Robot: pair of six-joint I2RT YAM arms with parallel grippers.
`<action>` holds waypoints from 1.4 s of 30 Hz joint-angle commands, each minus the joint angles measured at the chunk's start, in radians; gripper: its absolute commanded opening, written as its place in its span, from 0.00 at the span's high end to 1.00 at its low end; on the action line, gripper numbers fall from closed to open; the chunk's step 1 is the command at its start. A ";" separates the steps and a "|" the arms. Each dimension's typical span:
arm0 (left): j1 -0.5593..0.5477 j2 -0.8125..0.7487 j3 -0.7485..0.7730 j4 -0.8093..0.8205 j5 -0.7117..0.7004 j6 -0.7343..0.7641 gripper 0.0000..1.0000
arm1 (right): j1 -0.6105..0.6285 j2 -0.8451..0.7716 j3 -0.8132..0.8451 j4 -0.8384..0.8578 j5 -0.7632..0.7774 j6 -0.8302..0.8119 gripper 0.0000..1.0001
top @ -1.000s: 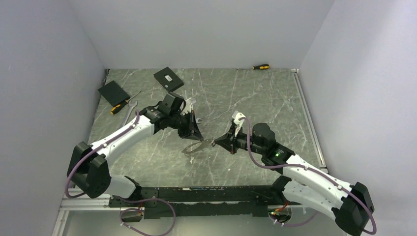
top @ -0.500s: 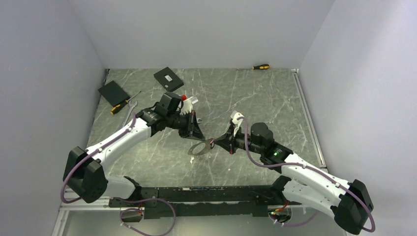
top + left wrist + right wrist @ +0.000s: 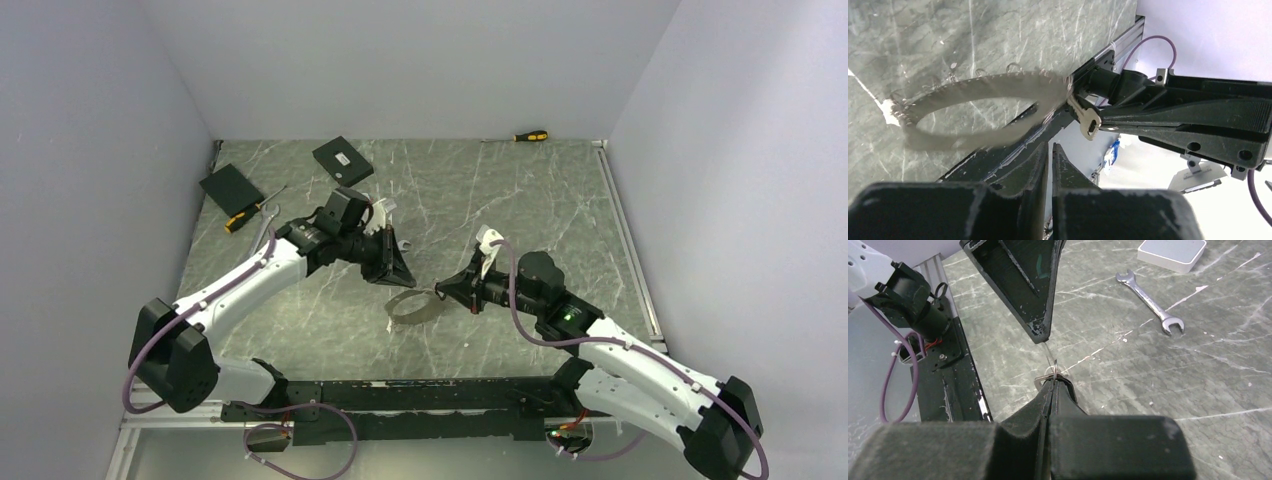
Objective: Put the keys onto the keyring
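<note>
The keyring (image 3: pixel 415 305) is a thin silvery loop hanging well above the table between my two grippers. In the left wrist view it (image 3: pixel 973 110) is blurred and meets a small silver key (image 3: pixel 1088 121). My right gripper (image 3: pixel 440 290) is shut on that key, whose head and small ring (image 3: pixel 1052 372) stick out past its fingertips. My left gripper (image 3: pixel 398 278) is shut, just up-left of the loop. Nothing shows between its jaws in the left wrist view. In the right wrist view a thin wire (image 3: pixel 1049 354) runs from its tip (image 3: pixel 1040 334) to the key.
A silver wrench (image 3: pixel 1150 301) and a white box (image 3: pixel 1173 251) lie beyond the grippers. Two black boxes (image 3: pixel 343 160) (image 3: pixel 231 188) and a yellow-and-black screwdriver (image 3: pixel 245 217) are at the back left. Another screwdriver (image 3: pixel 530 135) lies by the back wall.
The keyring has shifted slightly right and down, still just below the left gripper's tip. The right gripper moved in, then drew back slightly right. The left arm shifted slightly.
</note>
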 commanded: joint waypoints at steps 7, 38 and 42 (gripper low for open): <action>-0.013 -0.056 0.023 -0.035 -0.097 -0.233 0.92 | 0.005 0.002 0.034 0.012 -0.060 0.023 1.00; -0.227 0.034 -0.230 0.249 -0.529 0.509 0.56 | 0.005 -0.117 -0.001 -0.147 0.333 0.026 1.00; -0.230 0.043 -0.244 0.295 -0.531 0.654 0.56 | 0.005 -0.115 -0.004 -0.139 0.325 0.025 1.00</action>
